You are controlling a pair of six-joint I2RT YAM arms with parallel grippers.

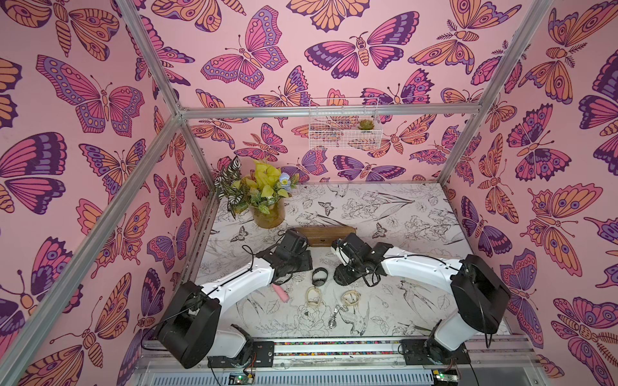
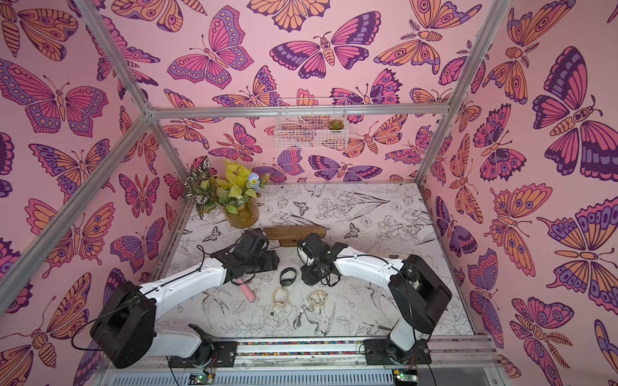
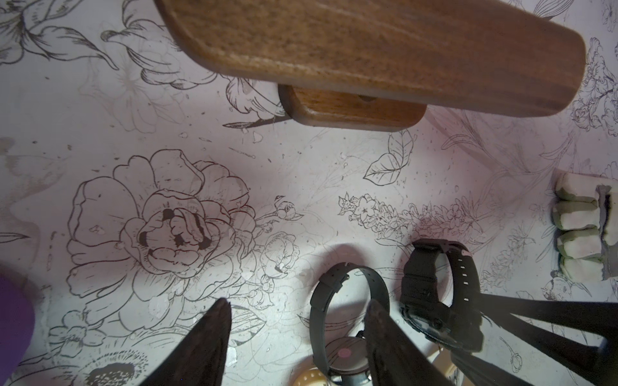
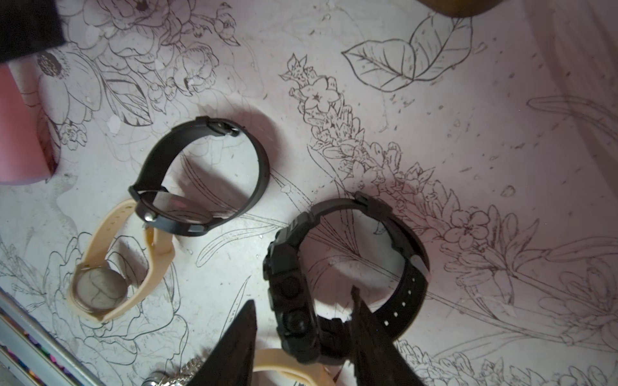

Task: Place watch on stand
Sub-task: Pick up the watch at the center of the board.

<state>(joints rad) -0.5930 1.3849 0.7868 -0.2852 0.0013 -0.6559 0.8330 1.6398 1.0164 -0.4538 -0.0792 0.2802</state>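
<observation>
The chunky black watch lies on its side on the tabletop with its strap buckled in a loop. Any lettering on its case is too dark to read. The right gripper straddles it with fingers apart. One finger is outside the case with a gap showing, the other inside the strap loop.

The stand, a long brown bar on a small base, stands apart behind the watches, near a vase. The left gripper hangs with its fingers spread, gripping nothing. It is just over a slim black watch, whose dial is unreadable and which touches a beige watch.
</observation>
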